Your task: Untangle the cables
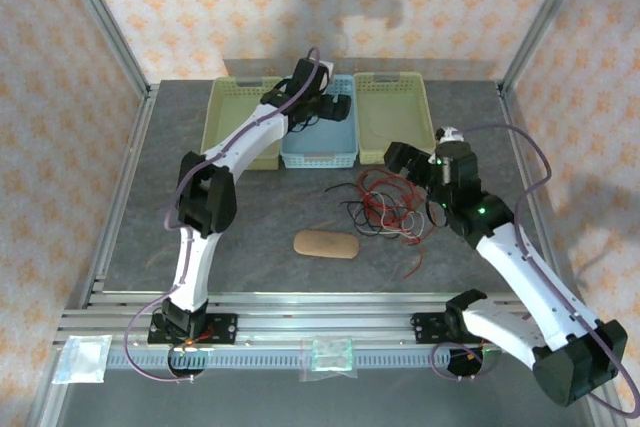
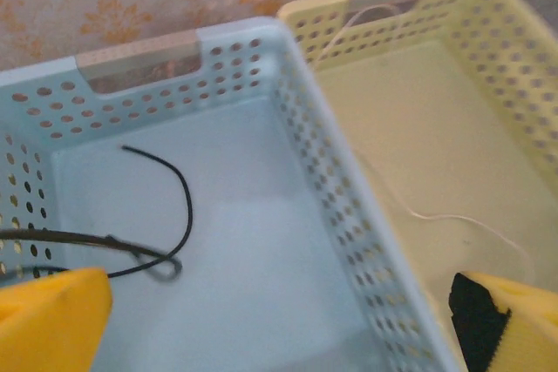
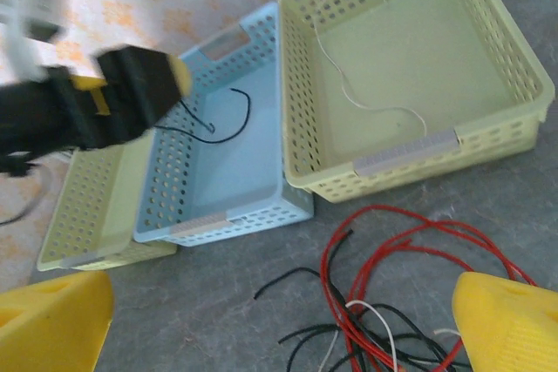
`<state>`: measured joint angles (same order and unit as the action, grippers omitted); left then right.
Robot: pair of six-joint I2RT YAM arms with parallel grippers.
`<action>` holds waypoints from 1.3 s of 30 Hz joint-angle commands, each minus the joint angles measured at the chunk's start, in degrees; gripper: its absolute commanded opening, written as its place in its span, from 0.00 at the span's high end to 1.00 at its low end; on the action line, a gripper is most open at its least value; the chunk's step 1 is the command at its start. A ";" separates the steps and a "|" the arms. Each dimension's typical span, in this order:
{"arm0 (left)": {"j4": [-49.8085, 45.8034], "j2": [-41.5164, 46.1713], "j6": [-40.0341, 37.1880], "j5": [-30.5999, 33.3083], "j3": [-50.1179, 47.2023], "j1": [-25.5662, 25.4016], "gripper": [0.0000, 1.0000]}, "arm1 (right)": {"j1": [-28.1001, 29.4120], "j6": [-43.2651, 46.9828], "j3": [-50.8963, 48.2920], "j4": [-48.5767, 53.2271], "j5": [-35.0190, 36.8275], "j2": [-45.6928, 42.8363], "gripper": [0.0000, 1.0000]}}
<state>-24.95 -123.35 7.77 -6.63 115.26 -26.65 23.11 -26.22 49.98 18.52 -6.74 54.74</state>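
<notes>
So, working outward from your side: the tangle of thin red, black and white cables (image 1: 385, 207) sits on the grey table (image 1: 250, 217), just right of the tan oval pad (image 1: 325, 244). Your right gripper (image 3: 279, 324) hovers over it, fingers wide apart, holding nothing. Further back, 1 black cable (image 2: 189, 206) lies in the pale blue perforated plastic basket (image 2: 244, 67), and 1 white cable (image 3: 349, 98) in the yellow perforated basket (image 3: 331, 182) beside it. Your left gripper (image 2: 279, 328) hangs over the blue one, fully spread and empty. I'd pinch 1 free red end at the pile's edge and draw it out slowly so the loops don't drag along.
</notes>
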 commanded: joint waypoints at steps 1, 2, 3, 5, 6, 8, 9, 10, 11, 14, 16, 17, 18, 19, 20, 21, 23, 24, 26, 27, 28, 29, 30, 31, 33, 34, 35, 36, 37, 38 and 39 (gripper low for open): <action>2.13 8.63 2.29 0.64 -4.92 -2.68 0.00 | 0.18 -2.84 0.60 2.04 2.41 0.55 0.00; 3.12 10.48 2.76 1.17 -7.29 -3.31 0.00 | 0.20 -3.45 0.06 1.99 3.06 0.54 0.00; 4.08 12.16 3.36 1.60 -9.39 -3.99 0.01 | 0.18 -3.27 -0.93 1.11 2.41 0.46 0.00; 6.39 16.55 4.77 1.89 -14.74 -5.18 0.01 | 0.18 -3.27 -2.07 0.83 2.30 1.07 0.00; 8.09 18.82 5.94 2.20 -17.86 -5.78 0.01 | 0.18 -3.00 -2.00 1.36 2.39 1.75 0.00; 11.26 23.07 8.21 2.20 -24.00 -6.76 0.01 | 0.19 -2.11 -1.40 2.36 2.11 3.25 0.00; 13.26 25.37 9.63 2.02 -27.40 -7.30 0.01 | 0.20 -1.57 -1.01 3.07 2.41 4.25 0.00; 14.96 27.35 10.79 1.95 -30.62 -7.89 0.01 | 0.18 -0.84 -0.77 3.60 2.28 5.14 0.00; 16.27 28.90 11.53 2.05 -33.18 -8.49 0.00 | 0.22 0.19 -0.52 4.07 1.90 5.93 0.00; 18.53 32.84 13.39 3.19 -39.65 -10.67 0.00 | 0.18 1.36 0.35 5.76 2.72 8.40 0.00; 19.95 34.95 14.69 3.81 -43.53 -12.35 0.00 | 0.19 2.48 2.33 8.08 2.21 11.22 0.00; 21.27 35.91 15.32 3.38 -45.41 -13.05 0.00 | 0.18 2.85 3.45 9.18 1.74 12.49 0.00; 22.54 36.79 15.98 3.17 -47.26 -13.77 0.01 | 0.10 3.20 4.54 10.11 1.14 14.54 0.01; 23.32 37.56 17.07 3.54 -48.61 -14.40 0.01 | 0.06 3.57 5.37 10.54 0.44 15.92 0.02; 24.17 38.23 18.21 3.82 -50.03 -14.82 0.01 | -0.17 3.79 6.06 10.77 -0.24 16.98 0.03; 25.55 39.04 19.52 3.82 -51.85 -15.22 0.01 | -0.42 4.02 6.78 10.91 -1.11 18.09 0.04; 27.73 40.29 21.86 3.91 -54.69 -15.63 0.00 | -1.25 4.36 8.07 11.31 -2.87 20.02 0.05; 28.35 40.78 22.77 3.95 -55.70 -16.08 0.01 | -1.77 4.57 8.72 11.60 -3.95 21.03 0.05; 28.10 41.22 23.84 4.46 -56.82 -16.85 0.01 | -2.74 4.86 9.66 12.35 -4.99 22.99 0.06; 27.50 41.25 24.26 4.87 -57.21 -17.37 0.00 | -3.23 5.00 9.94 12.58 -5.35 24.02 0.07; 26.83 41.10 24.83 5.19 -57.39 -17.80 0.01 | -3.71 5.18 10.26 13.13 -5.69 25.01 0.08; 26.25 40.93 25.38 5.46 -57.64 -18.07 0.01 | -4.03 5.36 10.36 13.44 -5.86 25.75 0.10; 26.01 40.76 25.46 5.62 -58.12 -18.46 0.01 | -4.56 5.68 10.43 13.68 -6.20 26.62 0.10; 26.26 40.58 27.59 5.66 -58.76 -18.89 0.01 | -5.02 5.87 10.85 14.42 -6.49 27.68 0.11; 26.91 40.09 29.09 5.46 -59.83 -19.63 0.03 | -5.52 6.66 11.69 16.07 -6.70 29.41 0.14; 27.12 39.63 29.84 5.24 -60.12 -19.99 0.04 | -5.47 7.37 11.86 16.67 -7.02 30.10 0.15; 27.19 39.15 30.54 5.09 -60.32 -20.31 0.06 | -5.53 8.06 11.95 17.07 -7.45 30.49 0.16; 27.37 38.64 31.24 4.92 -60.54 -20.76 0.08 | -5.51 8.80 12.06 17.60 -8.15 30.98 0.18; 27.77 38.17 32.10 4.60 -60.88 -21.02 0.10 | -5.43 9.29 12.20 18.13 -8.39 31.38 0.20; 28.33 37.78 32.95 4.01 -61.24 -21.10 0.12 | -5.26 9.36 12.24 18.53 -8.18 31.67 0.23; 29.37 37.42 34.00 3.26 -61.93 -21.13 0.14 | -5.11 9.48 12.29 18.86 -7.68 31.76 0.26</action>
<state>1.43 -84.42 37.76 -2.72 54.83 -47.42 17.69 -18.68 60.03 33.91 -14.26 86.06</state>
